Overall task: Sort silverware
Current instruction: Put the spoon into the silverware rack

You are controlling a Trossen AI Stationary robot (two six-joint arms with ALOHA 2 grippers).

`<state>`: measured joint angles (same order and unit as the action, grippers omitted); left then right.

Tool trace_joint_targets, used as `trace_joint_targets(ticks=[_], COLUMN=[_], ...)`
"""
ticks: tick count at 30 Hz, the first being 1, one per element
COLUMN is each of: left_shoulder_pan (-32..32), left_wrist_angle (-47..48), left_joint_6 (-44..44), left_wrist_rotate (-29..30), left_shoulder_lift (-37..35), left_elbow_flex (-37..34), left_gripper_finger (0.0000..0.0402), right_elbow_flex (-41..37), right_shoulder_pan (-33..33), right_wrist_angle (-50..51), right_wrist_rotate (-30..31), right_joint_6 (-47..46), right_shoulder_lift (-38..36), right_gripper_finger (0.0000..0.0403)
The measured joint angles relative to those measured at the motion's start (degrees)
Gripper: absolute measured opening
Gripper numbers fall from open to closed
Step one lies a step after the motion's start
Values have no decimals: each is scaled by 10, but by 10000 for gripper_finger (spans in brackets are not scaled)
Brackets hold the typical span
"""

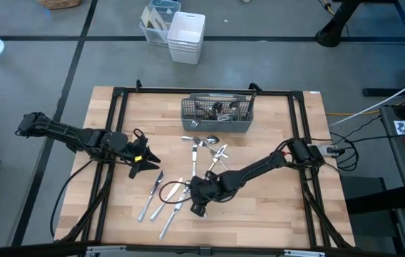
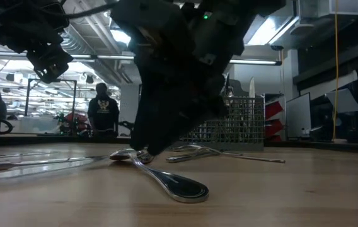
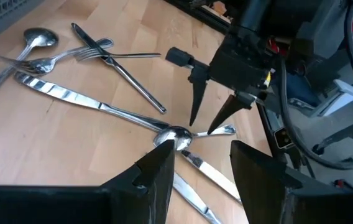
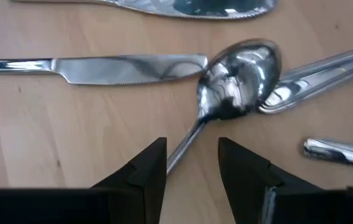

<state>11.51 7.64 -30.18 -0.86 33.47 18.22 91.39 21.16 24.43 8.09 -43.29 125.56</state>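
Observation:
Several pieces of silverware lie flat on the wooden table (image 1: 274, 214): a cluster (image 1: 204, 145) just in front of the grey mesh caddy (image 1: 217, 126), and knives and spoons (image 1: 161, 196) nearer the front. My right gripper (image 4: 192, 168) is open and points steeply down. Its fingers stand on either side of the handle (image 4: 186, 146) of a spoon (image 4: 238, 78), whose bowl rests against a knife tip (image 4: 183, 65). My left gripper (image 3: 204, 174) hangs open above the table's left part (image 1: 147, 160) and holds nothing.
The caddy holds a few utensils (image 1: 217, 108) at the table's far middle. Black frame rails (image 1: 117, 143) (image 1: 304, 128) run along the table's left and right sides. White bins (image 1: 186, 37) stand on the floor beyond the far edge. Bare wood lies at the front right.

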Motion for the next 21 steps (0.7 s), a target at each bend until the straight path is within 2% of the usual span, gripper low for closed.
trace_joint_targets(ticks=[5,21], left_shoulder_pan=[0,0], left_wrist_angle=[5,9], left_joint_6=[7,7], left_wrist_rotate=[0,0], left_shoulder_lift=[0,0], left_elbow_flex=[0,0], left_gripper_finger=[150,150], right_elbow_flex=[0,0], right_shoulder_pan=[8,6], right_wrist_angle=[-7,-37], right_wrist_rotate=[45,66], right_joint_6=[-4,-43], right_shoulder_lift=[4,30], right_gripper_finger=[147,147])
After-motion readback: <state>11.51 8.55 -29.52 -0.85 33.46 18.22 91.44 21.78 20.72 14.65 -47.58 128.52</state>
